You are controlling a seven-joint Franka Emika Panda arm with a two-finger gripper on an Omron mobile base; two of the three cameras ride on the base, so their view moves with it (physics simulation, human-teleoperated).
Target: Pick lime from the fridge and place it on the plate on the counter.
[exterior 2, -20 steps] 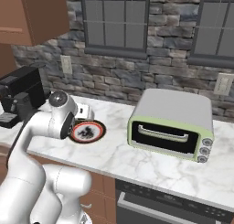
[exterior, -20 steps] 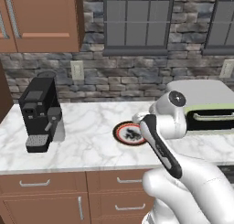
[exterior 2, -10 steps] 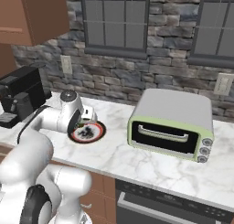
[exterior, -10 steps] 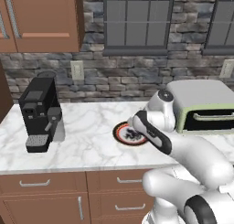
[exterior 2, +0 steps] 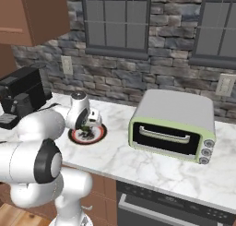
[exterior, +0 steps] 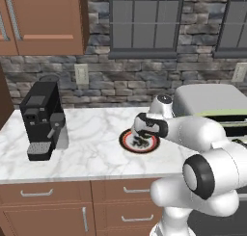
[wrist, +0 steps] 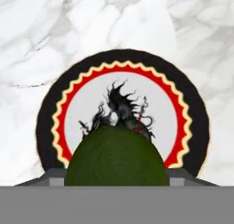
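Left base view: the round plate with the reddish-brown rim [exterior: 139, 141] sits on the white veined marble counter [exterior: 91, 143], with the two-finger gripper [exterior: 141, 134] right over it. Right base view: the arm hides part of the plate [exterior 2: 88, 135]. Hand view: the small dark green lime [wrist: 116, 157] is clamped between the fingers (tips mostly hidden), above the plate's centre.

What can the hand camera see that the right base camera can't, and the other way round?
The hand view alone shows the lime close up, at the bottom, in front of the plate. The right base view alone shows the toaster oven, the coffee machine, the windows and the arm with its claw over the plate. Both show the plate and the marble counter.
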